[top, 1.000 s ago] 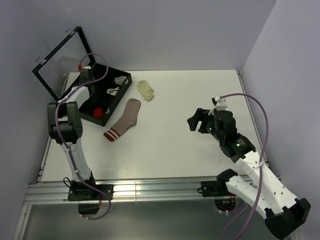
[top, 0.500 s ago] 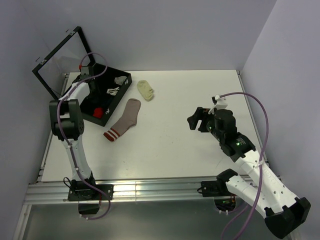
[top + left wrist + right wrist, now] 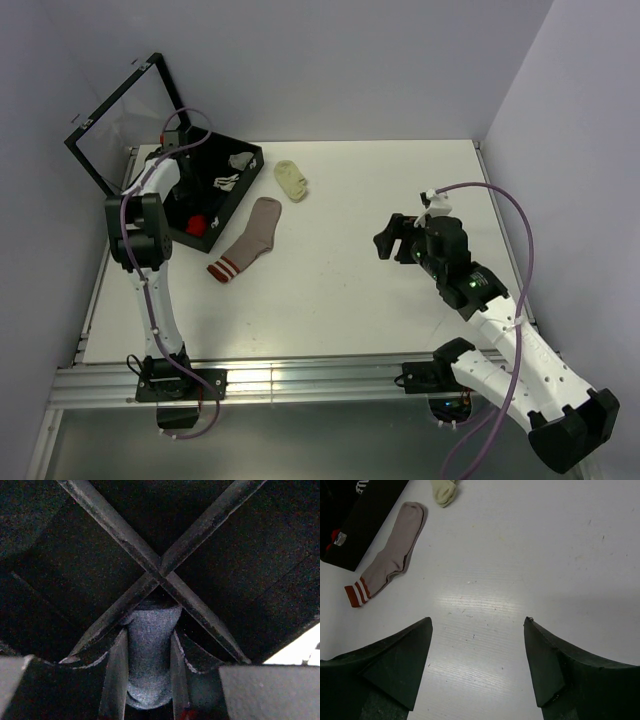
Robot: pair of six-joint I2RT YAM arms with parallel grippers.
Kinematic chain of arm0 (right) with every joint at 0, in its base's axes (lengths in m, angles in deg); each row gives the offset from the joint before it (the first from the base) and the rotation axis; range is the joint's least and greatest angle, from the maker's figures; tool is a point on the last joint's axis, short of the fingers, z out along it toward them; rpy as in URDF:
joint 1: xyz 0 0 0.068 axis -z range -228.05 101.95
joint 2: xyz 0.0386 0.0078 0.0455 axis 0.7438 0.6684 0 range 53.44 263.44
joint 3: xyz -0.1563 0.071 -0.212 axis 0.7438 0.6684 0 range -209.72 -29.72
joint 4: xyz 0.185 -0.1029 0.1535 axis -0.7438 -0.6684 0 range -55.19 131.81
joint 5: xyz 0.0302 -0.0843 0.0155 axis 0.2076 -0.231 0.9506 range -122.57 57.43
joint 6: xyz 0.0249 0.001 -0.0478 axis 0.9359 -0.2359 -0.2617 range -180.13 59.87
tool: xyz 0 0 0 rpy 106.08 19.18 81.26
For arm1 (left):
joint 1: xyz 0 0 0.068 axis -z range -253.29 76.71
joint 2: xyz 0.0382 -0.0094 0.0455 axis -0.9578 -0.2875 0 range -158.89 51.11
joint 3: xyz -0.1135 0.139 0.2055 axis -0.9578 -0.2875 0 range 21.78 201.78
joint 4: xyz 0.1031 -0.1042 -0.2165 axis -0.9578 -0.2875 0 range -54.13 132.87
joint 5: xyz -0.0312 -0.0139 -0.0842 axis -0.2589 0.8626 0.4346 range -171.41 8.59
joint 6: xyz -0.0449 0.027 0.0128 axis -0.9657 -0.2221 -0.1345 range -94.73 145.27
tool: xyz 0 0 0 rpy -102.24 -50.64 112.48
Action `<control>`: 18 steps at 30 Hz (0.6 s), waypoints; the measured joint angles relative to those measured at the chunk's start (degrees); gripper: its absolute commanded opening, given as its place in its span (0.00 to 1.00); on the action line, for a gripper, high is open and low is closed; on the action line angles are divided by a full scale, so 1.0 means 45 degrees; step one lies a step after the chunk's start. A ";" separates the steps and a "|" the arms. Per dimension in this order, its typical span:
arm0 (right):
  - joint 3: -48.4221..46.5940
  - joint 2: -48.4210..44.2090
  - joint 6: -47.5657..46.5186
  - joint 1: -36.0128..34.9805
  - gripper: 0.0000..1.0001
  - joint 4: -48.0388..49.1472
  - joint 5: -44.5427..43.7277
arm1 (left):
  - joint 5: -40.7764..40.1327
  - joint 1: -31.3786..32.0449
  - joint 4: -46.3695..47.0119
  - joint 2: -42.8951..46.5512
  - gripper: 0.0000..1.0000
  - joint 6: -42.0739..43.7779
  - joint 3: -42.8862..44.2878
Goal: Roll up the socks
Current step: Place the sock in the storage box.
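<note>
The dusty-pink sock (image 3: 250,240) with a red-and-white striped cuff lies flat on the white table beside the black box (image 3: 234,205); it also shows in the right wrist view (image 3: 390,560). My left gripper (image 3: 188,168) reaches down into the box. In the left wrist view its jaws (image 3: 148,636) are closed on dark navy sock fabric (image 3: 150,672) under the box's crossed dividers. A red patch (image 3: 197,222) shows in the box's near compartment. My right gripper (image 3: 395,238) hovers open and empty over the table's right half (image 3: 477,622).
A small pale-yellow sock (image 3: 291,178) lies just right of the box. Small white-grey items (image 3: 238,160) sit in the box's far compartments. The box's lid (image 3: 120,120) stands open at the back left. Purple walls close in on three sides.
My left wrist has shifted a little farther back and right inside the box. My right gripper has edged slightly left and stays open. The socks on the table have not moved.
</note>
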 measured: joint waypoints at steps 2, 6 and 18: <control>0.0000 0.0092 -0.0053 0.0000 0.80 0.0010 0.0000 | 0.0073 -0.0039 -0.0277 -0.0121 0.36 -0.0073 0.0257; 0.0000 0.0121 -0.0131 0.0000 0.80 0.0019 0.0000 | 0.0170 -0.0092 -0.0437 -0.0155 0.48 -0.0185 0.0359; 0.0000 0.0117 -0.0253 0.0000 0.79 0.0092 0.0126 | 0.0267 -0.0092 -0.1797 -0.0063 0.60 -0.0515 0.1151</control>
